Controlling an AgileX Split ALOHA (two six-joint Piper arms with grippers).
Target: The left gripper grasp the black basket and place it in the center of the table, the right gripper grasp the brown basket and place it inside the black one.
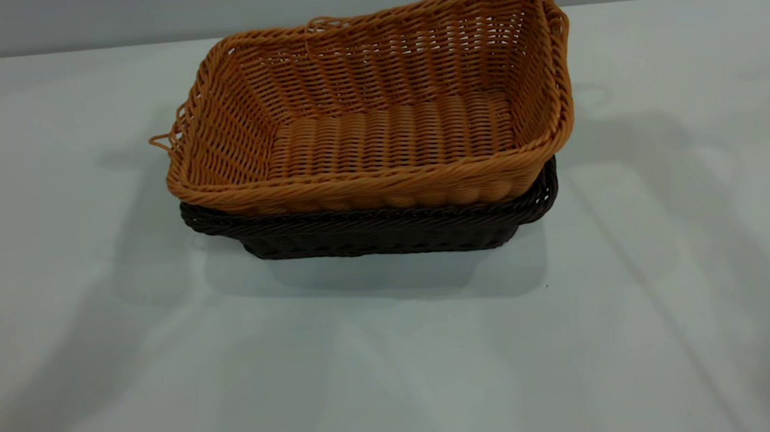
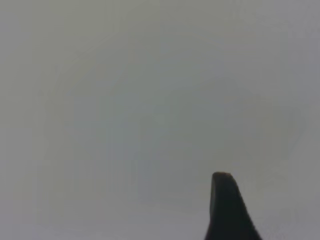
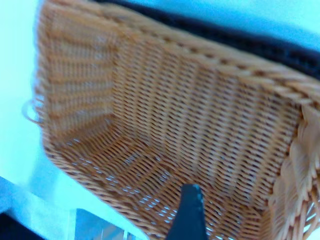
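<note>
Two baskets sit stacked near the middle of the table [image 1: 98, 371] in your exterior view. The brown basket [image 1: 377, 108] is nested in the black basket [image 1: 386, 233], but not level: its right end rides high, its left end sits lower, so it is tilted. Only the dark braided rim and a strip of the near wall of the black one show below the orange weave. A loose strand loop sticks out at the brown basket's left corner, another along its far rim.

No arm or gripper appears in your exterior view.

From the right wrist view, you look down into the brown basket [image 3: 165, 135], its woven floor and inner walls filling the picture, the black basket's rim [image 3: 260, 45] running as a dark band along its outer edge. One black fingertip [image 3: 190, 212] of the right gripper pokes in over the basket's wall; the other finger is out of view, so you cannot tell how the right gripper is set.

From the left wrist view, you get only a blank, pale surface and a single dark fingertip [image 2: 225, 207] of the left gripper. Same there: cannot tell.
</note>
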